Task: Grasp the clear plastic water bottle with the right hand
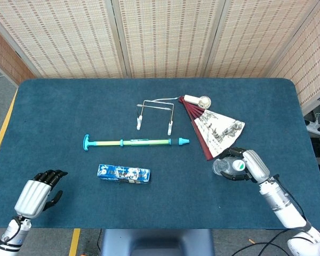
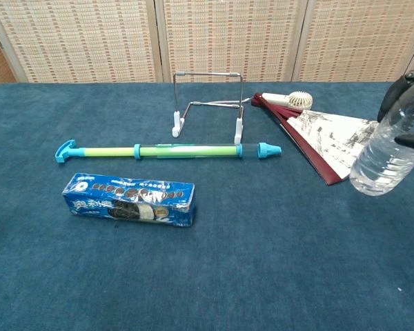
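My right hand (image 1: pixel 245 166) grips the clear plastic water bottle (image 1: pixel 228 166) above the table's right side, just below the paper fan. In the chest view the bottle (image 2: pixel 388 151) hangs tilted at the right edge, base down and to the left, with dark fingers (image 2: pixel 393 100) wrapped round its upper part. Its green-marked cap shows from above beside the hand. My left hand (image 1: pixel 36 192) rests at the table's near left corner with fingers curled and nothing in it.
A folding fan (image 1: pixel 216 133) and a small white handheld fan (image 1: pixel 198 100) lie beyond the bottle. A wire stand (image 1: pixel 156 114), a green-and-blue pump tube (image 1: pixel 136 142) and a blue cookie box (image 1: pixel 123 173) occupy the middle of the blue table (image 1: pixel 69 106).
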Robot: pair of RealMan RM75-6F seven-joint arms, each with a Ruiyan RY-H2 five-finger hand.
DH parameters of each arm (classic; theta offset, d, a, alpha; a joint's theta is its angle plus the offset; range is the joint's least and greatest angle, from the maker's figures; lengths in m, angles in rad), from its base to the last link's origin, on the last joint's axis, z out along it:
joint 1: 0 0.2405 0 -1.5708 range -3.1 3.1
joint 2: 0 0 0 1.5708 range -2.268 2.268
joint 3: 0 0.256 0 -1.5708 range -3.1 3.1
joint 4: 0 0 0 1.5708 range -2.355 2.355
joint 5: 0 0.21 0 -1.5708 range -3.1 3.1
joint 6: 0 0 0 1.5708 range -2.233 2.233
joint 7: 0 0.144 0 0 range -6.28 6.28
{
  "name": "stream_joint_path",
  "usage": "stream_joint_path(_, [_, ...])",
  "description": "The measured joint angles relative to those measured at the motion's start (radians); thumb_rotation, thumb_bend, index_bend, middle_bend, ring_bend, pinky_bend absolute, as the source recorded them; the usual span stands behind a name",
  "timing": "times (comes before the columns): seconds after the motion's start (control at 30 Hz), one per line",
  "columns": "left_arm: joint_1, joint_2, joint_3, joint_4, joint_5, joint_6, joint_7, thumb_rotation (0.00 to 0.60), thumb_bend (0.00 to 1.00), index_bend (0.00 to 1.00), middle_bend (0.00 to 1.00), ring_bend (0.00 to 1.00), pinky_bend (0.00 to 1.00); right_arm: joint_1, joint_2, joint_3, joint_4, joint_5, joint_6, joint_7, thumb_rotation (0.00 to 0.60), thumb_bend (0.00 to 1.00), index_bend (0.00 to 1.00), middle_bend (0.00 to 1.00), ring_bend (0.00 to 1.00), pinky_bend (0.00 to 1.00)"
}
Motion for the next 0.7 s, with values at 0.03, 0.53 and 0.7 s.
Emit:
stream_joint_path(0.03, [0.0, 0.0, 0.0, 0.001, -0.001, -0.001, 0.002, 0.6, 0.36, 0.23, 0.26, 0.26, 0.42, -0.001, -0.001, 0.001, 0.001, 0.004, -0.001, 0.075, 0.6, 0.35, 0.72, 0.66, 0.53, 0.57])
stream_joint_path(0.53, [-0.004, 0.003, 0.006, -0.008, -0.004, -0.02, 0.014, 0.6, 0.36, 0.24, 0.26, 0.26, 0.42, -0.019, -0.089, 0.049, 0.07, 0.057, 0.055, -0.274, 0.6, 0.35, 0.74, 0.67, 0.54, 0.58])
stream_joint_path(0.7, [-0.005, 0.006, 0.008, -0.008, -0.001, -0.02, 0.016, 0.6, 0.36, 0.25, 0.26, 0.26, 0.42, -0.013, -0.067, 0.055, -0.033, 0.029, 0.079, -0.486, 0.6, 0.35, 0.74, 0.67, 0.54, 0.58])
